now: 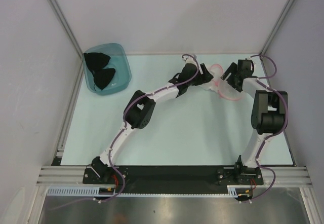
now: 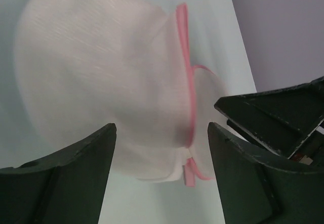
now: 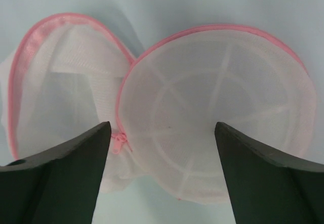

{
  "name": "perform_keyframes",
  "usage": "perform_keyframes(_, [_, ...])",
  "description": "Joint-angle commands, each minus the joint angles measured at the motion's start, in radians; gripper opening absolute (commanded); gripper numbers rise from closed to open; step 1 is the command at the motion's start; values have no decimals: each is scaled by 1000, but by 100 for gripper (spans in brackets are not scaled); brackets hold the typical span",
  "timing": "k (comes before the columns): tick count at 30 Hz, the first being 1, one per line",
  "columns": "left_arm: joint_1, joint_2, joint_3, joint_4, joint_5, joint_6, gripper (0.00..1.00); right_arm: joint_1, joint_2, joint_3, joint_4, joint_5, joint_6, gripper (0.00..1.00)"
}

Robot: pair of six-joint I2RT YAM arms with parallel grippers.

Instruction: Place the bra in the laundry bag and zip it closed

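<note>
Both fingers of the left gripper (image 2: 161,133) stood wide apart, with nothing clamped between them. Just beyond its tips lay the small white translucent mesh laundry bag with pink zipper trim (image 2: 101,72). From that wrist the bag showed the rounded outside of one dome half, with the pink trim running down its right edge to a short pink tab at the bottom. The picture was too blurred to tell whether the fingers touched the mesh.

The right gripper (image 3: 162,127) was likewise spread wide and held nothing. Through its gap the bag lay open on the table, its two round halves side by side with their insides facing the camera. The right half showed white ribs fanning out from its middle, and the pink zipper pull sat at the bottom where the two halves met.

Seen from above, the two grippers faced each other from either side of the bag, at the far right of the pale green tabletop (image 1: 192,138).

Well apart from them, the black fabric bra with two pointed cups (image 1: 101,69) lay crumpled inside the teal translucent plastic tub (image 1: 125,64), which stood in the far left corner of the table.
</note>
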Motion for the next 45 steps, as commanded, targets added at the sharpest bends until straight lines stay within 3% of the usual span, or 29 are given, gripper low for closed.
perform_keyframes(1, [-9,-93,-9,89,-25,-47,77,30,67,158,-10,-81,-76,81])
perform_keyframes(4, [-9,-147,-101,122,-60,-51,76,55,75,174,5,-66,-115,72])
perform_keyframes(5, [-9,-192,-130,122,-74,-41,75,56,75,180,8,-64,-133,60])
perform_keyframes(9, [-6,-297,-297,168,-177,15,74,53,72,177,45,-119,-144,53])
perform_keyframes(12, [2,-274,-220,74,-171,54,70,53,124,212,71,-233,-121,51])
perform_keyframes(15, [5,-280,-242,85,-168,43,68,61,194,265,94,-360,-91,50])
perform_keyframes(18, [9,-291,-273,87,-180,40,67,91,239,277,109,-484,-57,41])
perform_keyframes(19, [14,-301,-281,87,-188,45,67,92,240,266,143,-520,-46,33])
perform_keyframes(21, [22,-303,-289,81,-189,51,68,90,218,191,192,-599,-23,29])
perform_keyframes(28, [51,-236,-215,10,-81,20,69,72,92,-12,248,-696,-37,29])
perform_keyframes(32, [43,-202,-186,-3,-36,2,70,19,-16,-99,214,-614,-51,39])
perform_keyframes(35, [25,-213,-201,-11,-10,20,72,-14,-108,-148,169,-569,-32,55])
perform_keyframes(37, [-3,-237,-210,-11,-25,66,73,-30,-169,-171,64,-425,-34,65])
perform_keyframes(41, [-58,-237,-142,-75,-165,182,78,-71,-292,-242,17,-171,-40,80])
perform_keyframes(43, [-70,-202,-94,-161,-217,177,79,-76,-287,-237,-18,-114,-61,97])
perform_keyframes(45, [-69,-170,-10,-224,-232,122,77,-79,-254,-199,-59,-55,-80,100])
